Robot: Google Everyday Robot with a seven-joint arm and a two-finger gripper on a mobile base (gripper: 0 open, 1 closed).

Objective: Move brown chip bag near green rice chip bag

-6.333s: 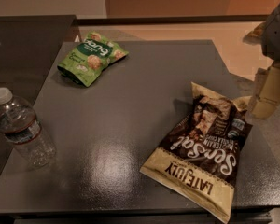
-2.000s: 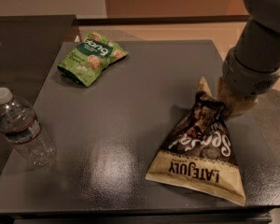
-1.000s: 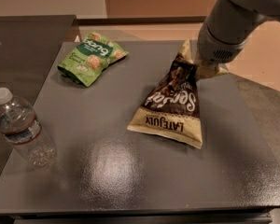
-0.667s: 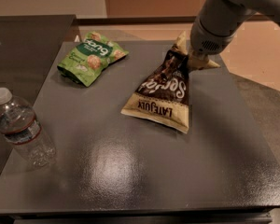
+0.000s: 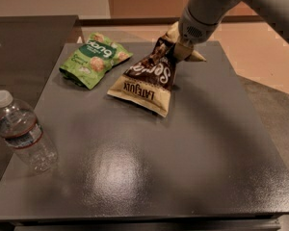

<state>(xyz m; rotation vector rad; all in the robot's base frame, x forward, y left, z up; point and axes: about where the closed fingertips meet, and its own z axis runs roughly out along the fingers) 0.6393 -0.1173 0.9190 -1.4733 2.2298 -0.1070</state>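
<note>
The brown chip bag [image 5: 148, 78] hangs tilted from its upper end, its lower cream edge near the dark table [image 5: 149, 167]. My gripper [image 5: 179, 48] is at the bag's top end, far centre-right, shut on the bag's crinkled top. The green rice chip bag [image 5: 94, 59] lies flat at the far left of the table. The brown bag's lower left corner is close beside the green bag, a small gap between them.
A clear plastic water bottle [image 5: 21, 131] with a white cap stands at the table's left edge. A lower dark surface [image 5: 19, 47] lies to the far left. Tan floor [image 5: 260, 57] lies beyond the table's right edge.
My gripper took hold of the brown bag's top at the right front of the table and has carried it left and away, up to the green bag.
</note>
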